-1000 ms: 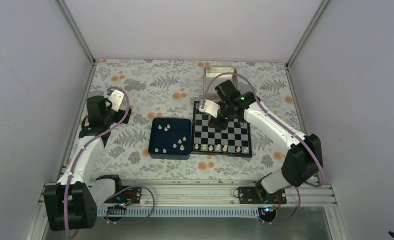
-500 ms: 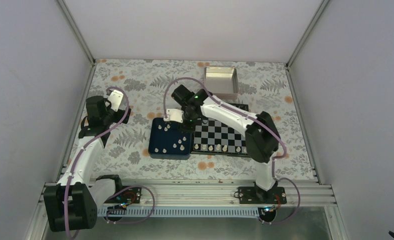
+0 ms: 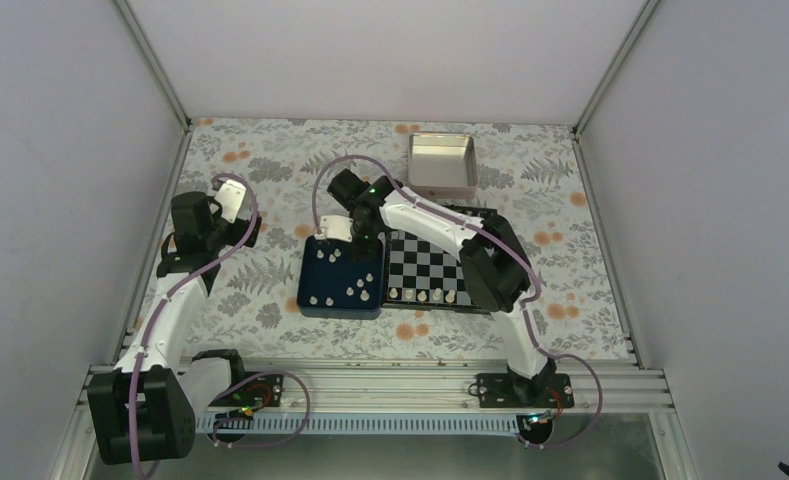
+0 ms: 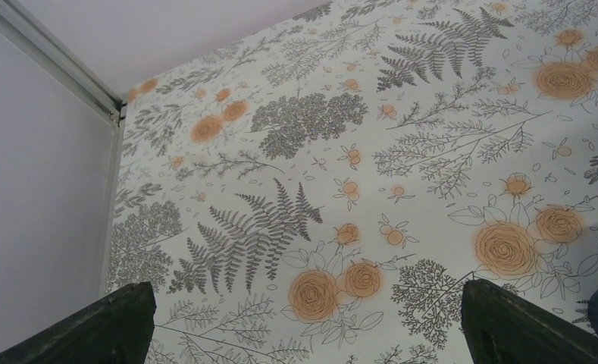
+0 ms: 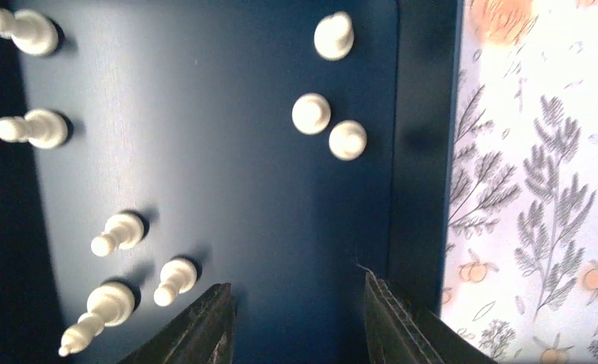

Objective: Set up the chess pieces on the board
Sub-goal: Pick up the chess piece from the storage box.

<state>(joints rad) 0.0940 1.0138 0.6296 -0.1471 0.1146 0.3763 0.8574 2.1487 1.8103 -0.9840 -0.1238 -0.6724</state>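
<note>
Right gripper [image 5: 295,322] hangs right over the blue tray [image 5: 424,152], jaws partway open with nothing between them, so it's empty. Looks to me like it's lining up to grab another piece.

Progress-wise, I count eight white pieces [image 5: 311,114] loose in the tray from the wrist cam. The board [image 3: 425,262] sits just beside the tray on its right. A partial row of white pieces is lined up along its near edge. The squares I can see behind that row look bare, though the arm hides the far part. So somewhere past the middle, I'd guess, with everything in the tray left to move.

Left gripper [image 4: 318,334] is spread wide over the floral cloth [image 4: 432,152], holding nothing, well apart from the tray.
</note>
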